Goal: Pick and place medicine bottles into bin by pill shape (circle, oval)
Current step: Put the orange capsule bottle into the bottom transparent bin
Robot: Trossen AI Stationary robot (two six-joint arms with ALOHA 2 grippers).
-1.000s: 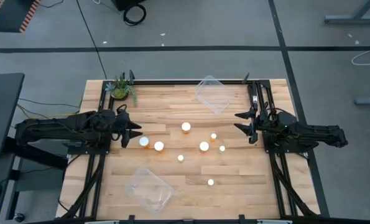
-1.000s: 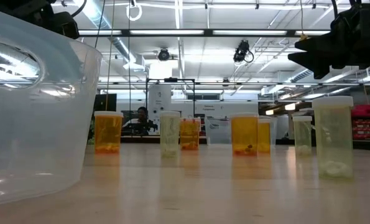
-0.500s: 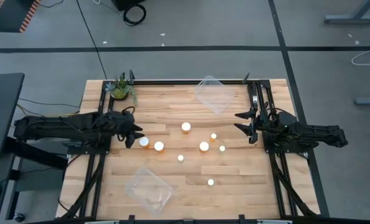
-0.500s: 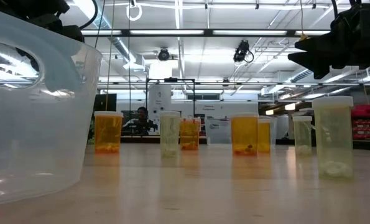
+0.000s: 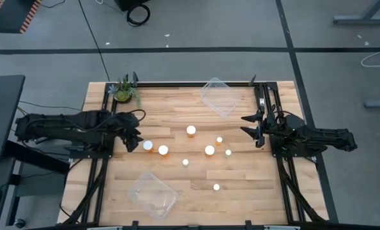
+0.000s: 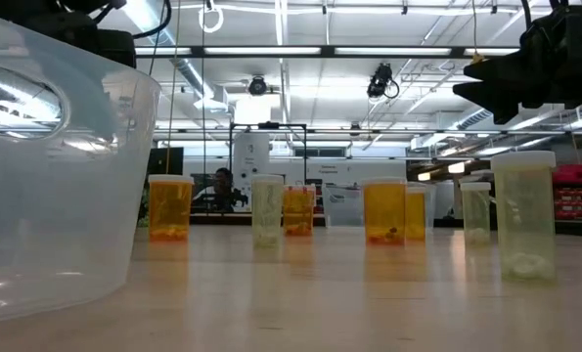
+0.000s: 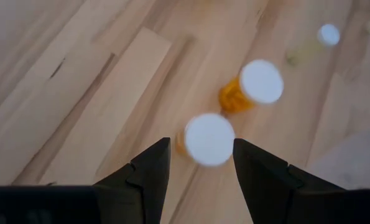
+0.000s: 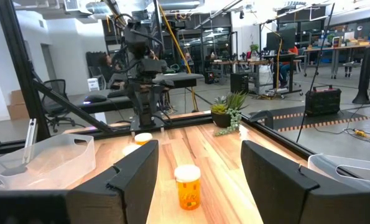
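Observation:
Several medicine bottles with white caps stand upright on the wooden table (image 5: 241, 191), scattered about its middle. My left gripper (image 5: 138, 138) is open and slants down over the leftmost bottle (image 5: 148, 145). In the left wrist view that bottle's cap (image 7: 209, 138) shows just past the open fingertips, which do not touch it, and a second amber bottle (image 7: 253, 87) stands behind it. My right gripper (image 5: 243, 126) waits open and level at the table's right side. An amber bottle (image 8: 188, 185) stands some way beyond it.
One clear plastic bin (image 5: 218, 96) sits at the far edge and another clear bin (image 5: 152, 193) near the front left, filling the left of the low view (image 6: 56, 166). A small green potted plant (image 5: 124, 91) stands at the far left corner.
My left gripper has tipped from nearly level to a steep downward slant, drawing back slightly toward the table's left edge and sinking a little, its fingers staying open. The bottles have not moved.

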